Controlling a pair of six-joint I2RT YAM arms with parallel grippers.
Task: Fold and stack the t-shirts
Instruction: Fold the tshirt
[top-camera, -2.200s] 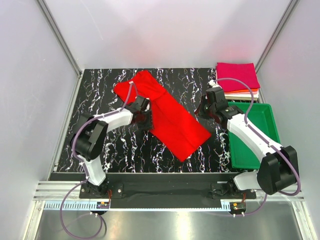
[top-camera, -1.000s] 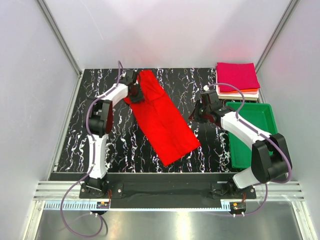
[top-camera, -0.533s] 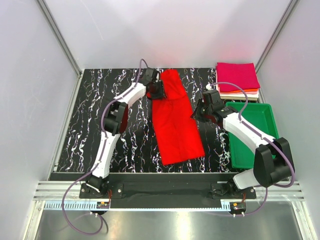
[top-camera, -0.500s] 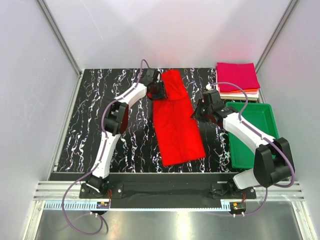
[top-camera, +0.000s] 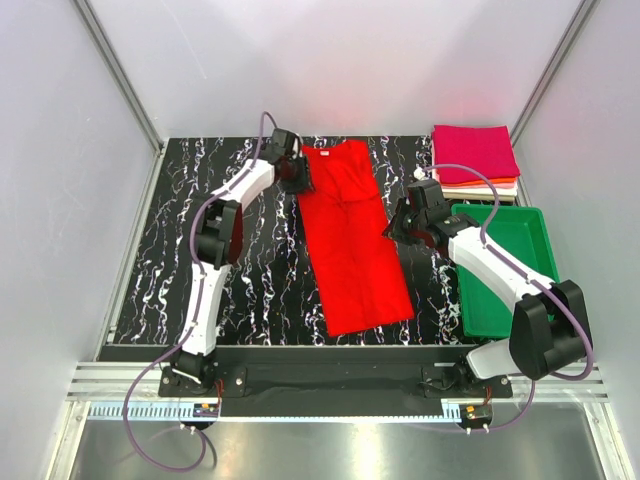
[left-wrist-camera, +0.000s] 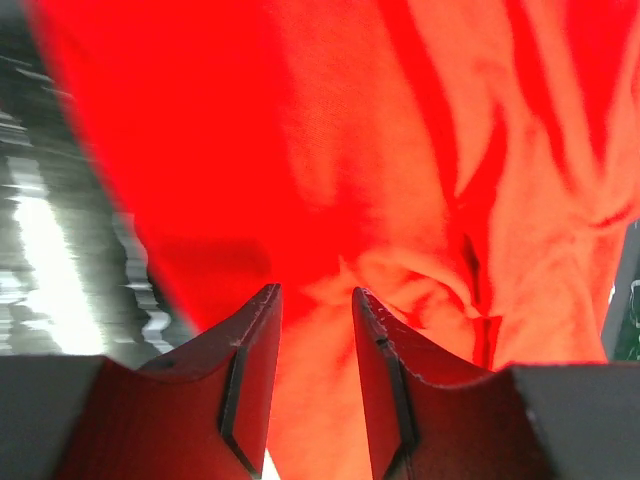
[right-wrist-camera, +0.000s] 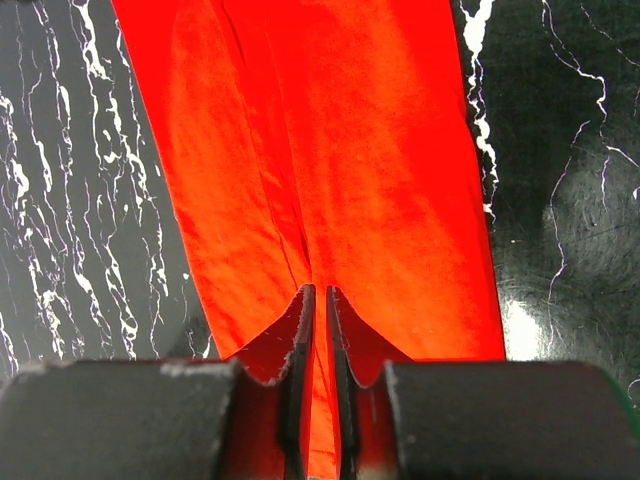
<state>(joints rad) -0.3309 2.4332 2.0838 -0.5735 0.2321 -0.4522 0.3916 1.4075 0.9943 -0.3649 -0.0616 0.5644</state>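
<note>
A bright red t-shirt (top-camera: 355, 245), folded into a long strip, lies nearly straight from the table's far edge toward the near edge. At its far left corner my left gripper (top-camera: 297, 178) has its jaws part way closed, with bunched red cloth (left-wrist-camera: 400, 200) filling the gap between them (left-wrist-camera: 315, 290). My right gripper (top-camera: 397, 225) is at the strip's right edge, its jaws almost together and empty above the red t-shirt (right-wrist-camera: 320, 290). A stack of folded t-shirts, magenta on top (top-camera: 475, 152) with orange and white layers (top-camera: 487, 186) beneath, sits at the far right corner.
A green plastic tray (top-camera: 485, 305) stands at the right side, just in front of the folded stack, with my right arm crossing over it. Black marbled tabletop (top-camera: 200, 230) shows left of the shirt. Pale walls enclose the table on three sides.
The red t-shirt has swung from a diagonal to nearly straight along the table. My left gripper moved right along the far edge, then back left, and the shirt's far end spread wider.
</note>
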